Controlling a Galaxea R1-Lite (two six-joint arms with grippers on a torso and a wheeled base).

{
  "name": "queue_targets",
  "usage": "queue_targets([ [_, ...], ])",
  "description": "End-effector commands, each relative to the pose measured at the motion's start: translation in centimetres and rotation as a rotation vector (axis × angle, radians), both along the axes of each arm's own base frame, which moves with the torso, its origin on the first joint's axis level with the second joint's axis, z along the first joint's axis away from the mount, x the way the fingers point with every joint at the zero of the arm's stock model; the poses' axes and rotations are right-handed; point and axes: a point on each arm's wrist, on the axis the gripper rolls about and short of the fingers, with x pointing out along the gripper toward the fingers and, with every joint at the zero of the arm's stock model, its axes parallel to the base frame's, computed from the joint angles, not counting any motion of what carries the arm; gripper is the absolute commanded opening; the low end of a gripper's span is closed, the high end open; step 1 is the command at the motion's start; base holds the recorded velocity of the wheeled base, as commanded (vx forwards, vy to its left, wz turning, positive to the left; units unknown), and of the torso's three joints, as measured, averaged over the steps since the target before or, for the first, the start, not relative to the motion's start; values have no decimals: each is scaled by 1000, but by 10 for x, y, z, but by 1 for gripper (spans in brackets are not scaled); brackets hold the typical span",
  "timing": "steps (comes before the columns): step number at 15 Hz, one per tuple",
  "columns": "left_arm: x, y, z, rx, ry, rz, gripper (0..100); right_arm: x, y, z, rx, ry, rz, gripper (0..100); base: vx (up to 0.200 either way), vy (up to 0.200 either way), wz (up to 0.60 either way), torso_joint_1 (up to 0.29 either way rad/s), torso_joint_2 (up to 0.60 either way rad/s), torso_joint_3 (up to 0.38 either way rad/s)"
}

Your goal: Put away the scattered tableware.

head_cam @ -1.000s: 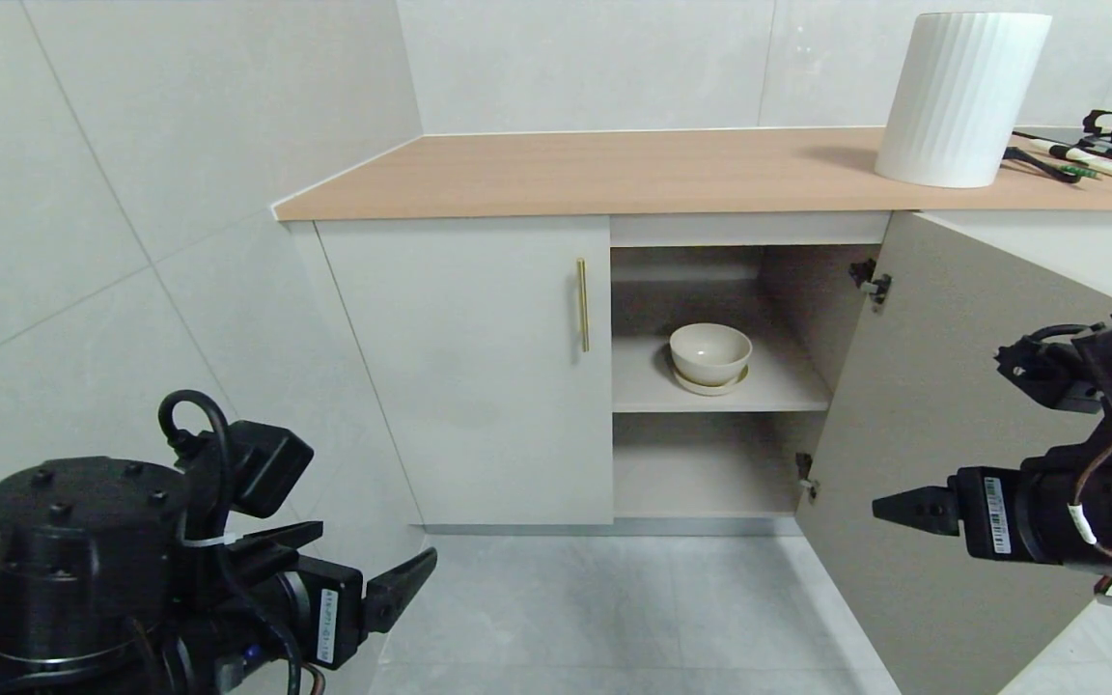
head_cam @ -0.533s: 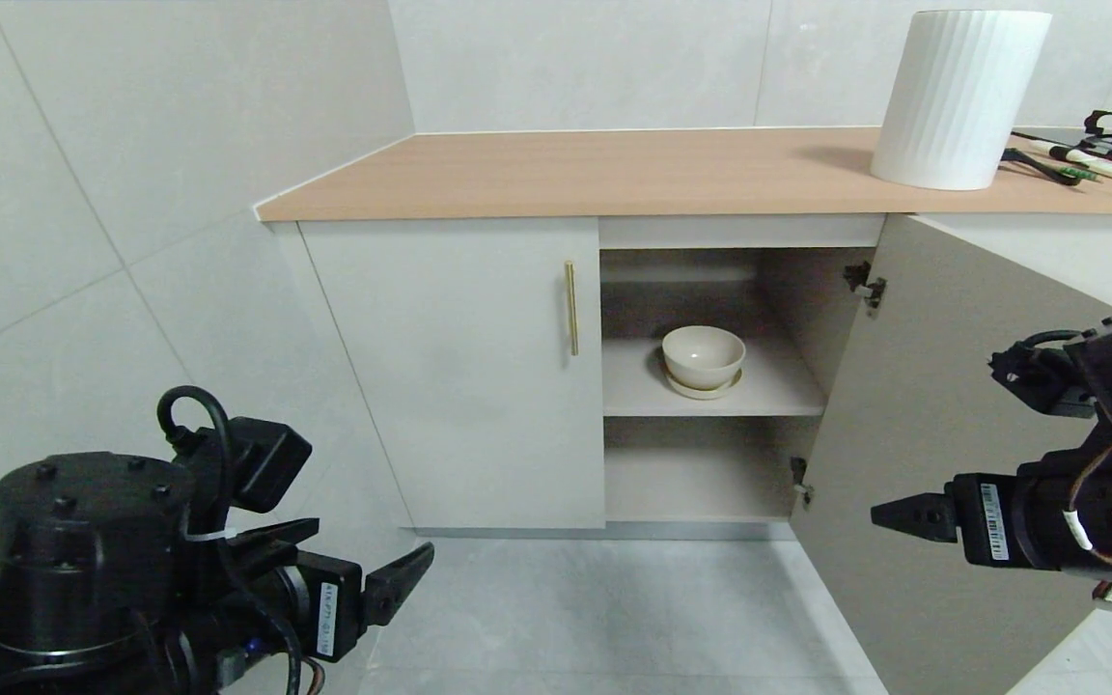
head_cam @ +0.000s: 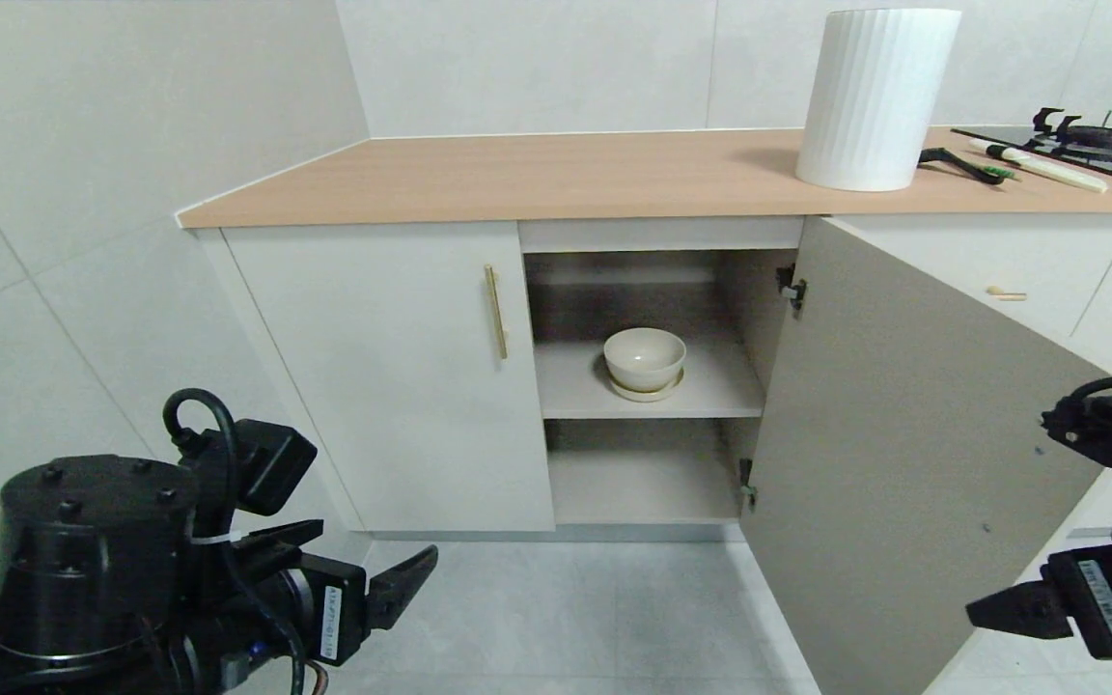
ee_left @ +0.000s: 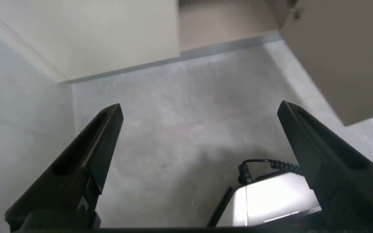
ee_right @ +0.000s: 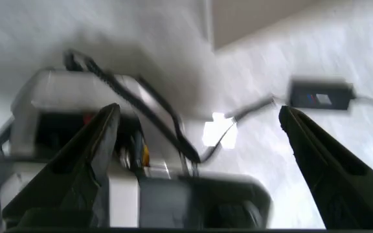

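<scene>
While the bowl (head_cam: 644, 358) sits on its saucer (head_cam: 648, 394) inside the cabinet (head_cam: 392, 376), both jaws stand spread — empty.

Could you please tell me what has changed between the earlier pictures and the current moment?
The head camera swung rightward, so the whole scene slid left in view. The right gripper moved level, fingers open and empty. Nothing was grasped or released. The left gripper moved level, open; the cream ceramic bowl remains on its saucer on the upper shelf, and the beige cabinet door stays open.
</scene>
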Motion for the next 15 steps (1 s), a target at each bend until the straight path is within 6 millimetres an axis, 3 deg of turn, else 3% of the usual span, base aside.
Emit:
queue_targets([
  [1,0,0,-1,2,3,1,100,-10,-6,18,25,-45,2,100,0,0,0,0,0,0],
  [5,0,0,-1,2,3,1,100,-28,-24,40,2,-92,-69,100,0,0,0,0,0,0],
  [10,0,0,-2,3,6,0,100,-7,-62,66,28,-295,-354,100,0,0,0,0,0,0],
  [15,0,0,-2,3,6,0,100,-2,-89,71,-2,-348,-440,100,0,0,0,0,0,0],
])
